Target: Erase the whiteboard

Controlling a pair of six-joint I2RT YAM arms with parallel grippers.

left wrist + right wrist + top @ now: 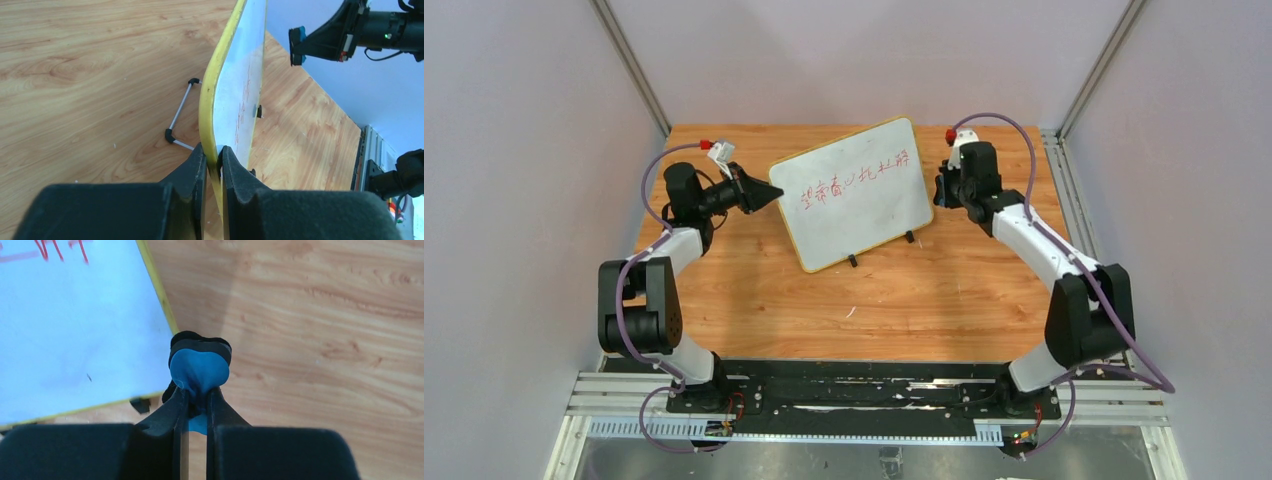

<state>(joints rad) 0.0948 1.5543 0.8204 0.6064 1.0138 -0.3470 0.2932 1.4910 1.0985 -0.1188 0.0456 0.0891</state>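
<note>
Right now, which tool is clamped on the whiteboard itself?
The left tool, pinching the whiteboard's yellow edge; the right tool holds a blue eraser instead.

Top cam overhead; both wrist cams close, sharing whiteboard (pixel 854 195).

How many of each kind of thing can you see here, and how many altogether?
whiteboard: 1
blue eraser: 1
robot arms: 2, the left arm and the right arm
Total: 4
</note>
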